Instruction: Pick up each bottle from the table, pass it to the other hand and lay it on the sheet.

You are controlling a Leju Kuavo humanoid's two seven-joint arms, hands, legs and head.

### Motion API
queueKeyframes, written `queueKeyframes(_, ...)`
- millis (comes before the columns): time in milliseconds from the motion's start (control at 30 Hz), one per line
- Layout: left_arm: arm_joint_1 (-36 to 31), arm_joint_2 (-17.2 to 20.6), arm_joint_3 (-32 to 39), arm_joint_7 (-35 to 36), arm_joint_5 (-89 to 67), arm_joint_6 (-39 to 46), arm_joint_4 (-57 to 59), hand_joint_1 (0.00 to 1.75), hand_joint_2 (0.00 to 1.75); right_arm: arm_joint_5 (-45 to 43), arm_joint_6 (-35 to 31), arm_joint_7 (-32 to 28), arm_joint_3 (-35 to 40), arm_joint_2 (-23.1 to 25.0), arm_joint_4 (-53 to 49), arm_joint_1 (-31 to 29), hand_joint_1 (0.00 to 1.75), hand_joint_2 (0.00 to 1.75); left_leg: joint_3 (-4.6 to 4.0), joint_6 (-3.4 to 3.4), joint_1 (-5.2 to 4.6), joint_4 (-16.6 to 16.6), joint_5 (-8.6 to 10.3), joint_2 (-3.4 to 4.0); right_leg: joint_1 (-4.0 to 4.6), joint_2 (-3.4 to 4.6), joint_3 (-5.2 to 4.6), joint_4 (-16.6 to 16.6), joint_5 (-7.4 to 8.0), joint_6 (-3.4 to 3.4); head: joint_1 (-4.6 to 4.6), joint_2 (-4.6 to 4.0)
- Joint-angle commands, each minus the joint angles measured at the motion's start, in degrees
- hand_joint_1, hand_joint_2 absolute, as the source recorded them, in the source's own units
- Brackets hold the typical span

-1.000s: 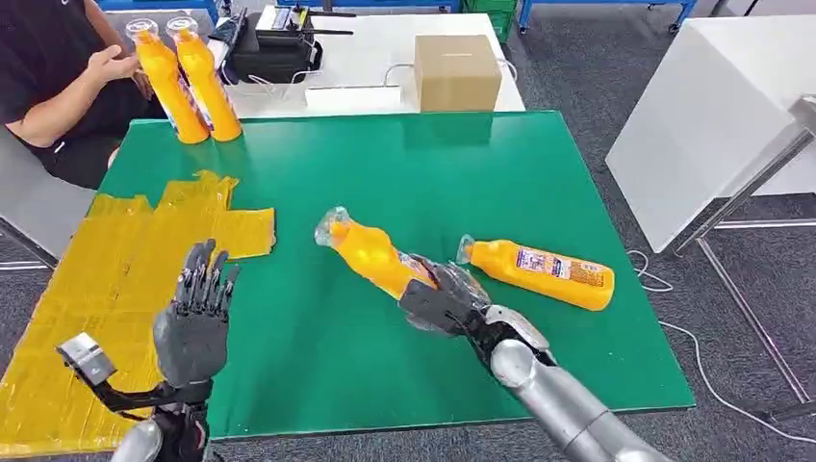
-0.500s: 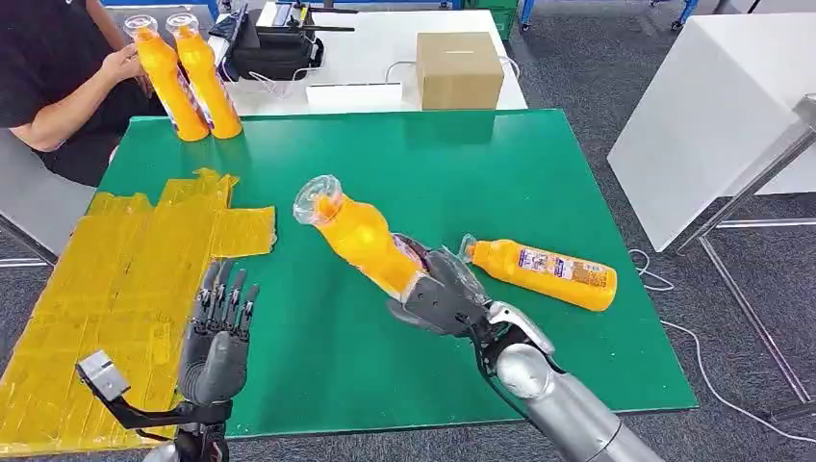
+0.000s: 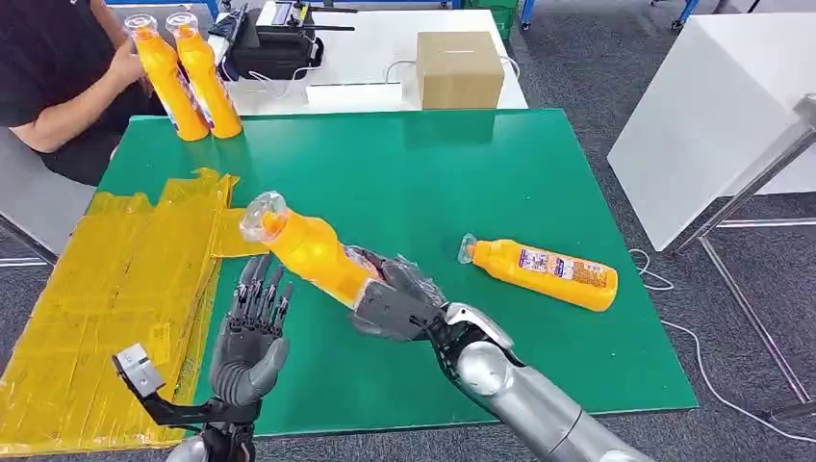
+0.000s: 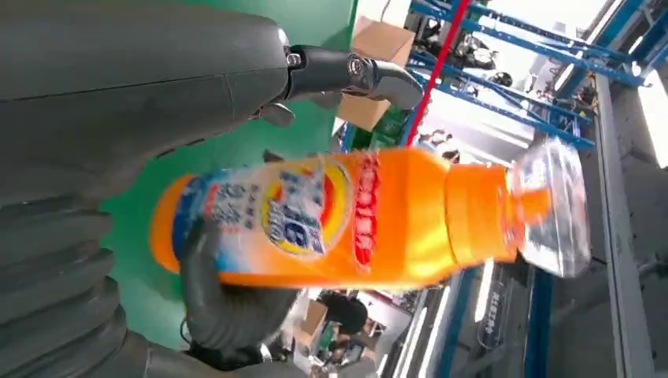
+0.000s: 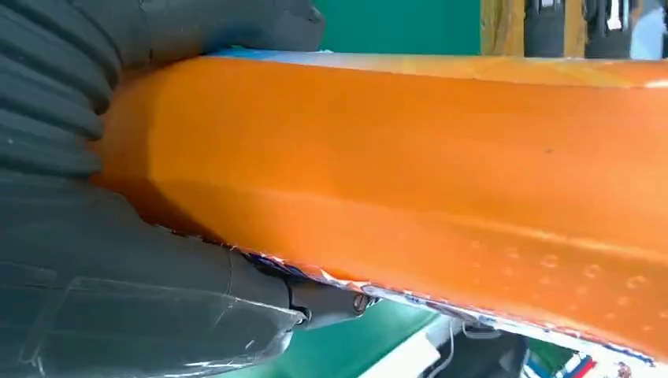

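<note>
My right hand (image 3: 399,303) grips an orange bottle (image 3: 308,248) by its base and holds it above the green table (image 3: 423,183), clear cap pointing toward the yellow sheet (image 3: 106,289). Seen from the left wrist, that bottle (image 4: 354,216) lies across the picture in the right hand's fingers (image 4: 228,315). From the right wrist, its orange body (image 5: 410,181) is pressed against the hand (image 5: 118,236). My left hand (image 3: 252,337) is raised with fingers spread, just short of the bottle and holding nothing. A second orange bottle (image 3: 544,272) lies on its side on the table at the right.
Two more orange bottles (image 3: 183,72) stand upright at the table's far left corner, where a seated person (image 3: 58,77) touches one. Behind the table, a white table carries a cardboard box (image 3: 458,69) and a black device (image 3: 274,48). Another white table (image 3: 712,115) stands at the right.
My right hand has carried the bottle leftward, toward the sheet and the left hand. My left hand has moved right to meet it, fingers still spread.
</note>
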Motion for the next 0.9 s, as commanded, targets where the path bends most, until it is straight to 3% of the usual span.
queueKeyframes(33,-2.0,1.3,-2.6,0.1,-0.5,0.2,3.4,0.0,1.75,-1.3,2.3,2.0,8.1,4.2,13.1,-6.0,1.75,1.75,0.14,-0.09,-0.01,-0.1,0.01,0.18,-0.01,0.11,0.06,0.0,0.04,-0.05,0.0,0.0)
queueKeyframes(233,-2.2,1.4,0.4,-0.5,1.2,0.2,3.1,0.0,1.75,-0.4,4.6,2.1,13.3,4.5,10.9,-6.0,1.75,1.75,0.19,-0.1,0.01,-0.1,0.0,0.19,0.01,0.11,0.09,-0.1,0.04,-0.05,0.0,0.0)
queueKeyframes(400,-2.4,1.1,2.4,1.3,2.2,1.6,2.0,0.0,1.75,0.2,5.9,5.8,18.0,5.0,6.5,-6.1,1.75,1.75,0.01,-0.06,0.02,0.0,0.0,0.09,0.01,0.04,-0.04,0.0,0.01,-0.03,0.0,0.0)
queueKeyframes(567,-0.4,1.2,4.4,-0.9,2.4,0.4,4.6,0.0,1.75,0.9,7.6,1.3,22.9,2.4,5.4,-7.6,1.75,1.75,0.17,-0.1,0.04,-0.1,0.0,0.04,0.04,-0.05,0.11,-0.1,-0.02,-0.06,0.0,0.0)
queueKeyframes(900,-0.6,0.9,6.2,-1.4,2.2,0.8,5.3,0.0,1.75,1.4,8.5,0.5,26.1,1.1,0.4,-9.1,1.75,1.75,0.08,-0.09,0.01,-0.1,0.01,0.05,0.0,-0.03,0.02,0.0,-0.01,-0.05,0.0,0.0)
